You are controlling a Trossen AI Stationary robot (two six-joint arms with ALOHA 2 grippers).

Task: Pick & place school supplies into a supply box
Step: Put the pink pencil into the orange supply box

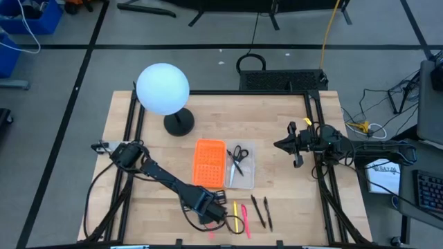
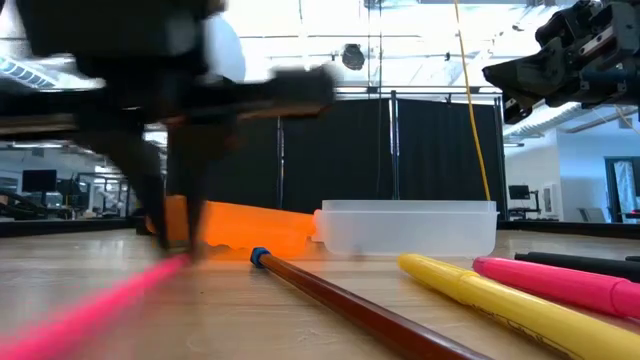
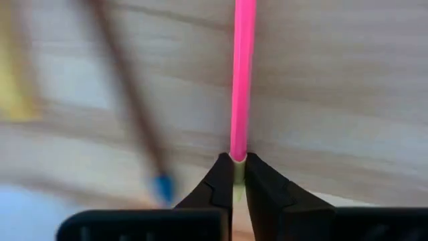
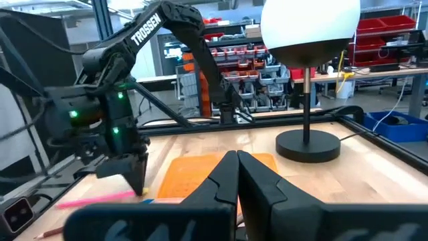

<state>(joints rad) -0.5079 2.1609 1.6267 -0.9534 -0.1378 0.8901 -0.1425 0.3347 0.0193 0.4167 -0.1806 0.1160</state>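
Near table's front edge, left tool (image 3: 239,175) pinches pink pen (image 3: 242,80).

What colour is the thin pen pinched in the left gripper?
Bright pink. The left gripper clamps the thin pink pen by its end, clearest in the left wrist view.

Light wooden table (image 1: 291,197) in a black frame; white globe lamp (image 1: 165,90) on a black base toward the back left; orange lid (image 1: 209,162) joined to clear box (image 1: 243,173) mid-table; pink (image 1: 244,220), yellow (image 1: 235,209) and dark pens (image 1: 262,211) near the front edge.
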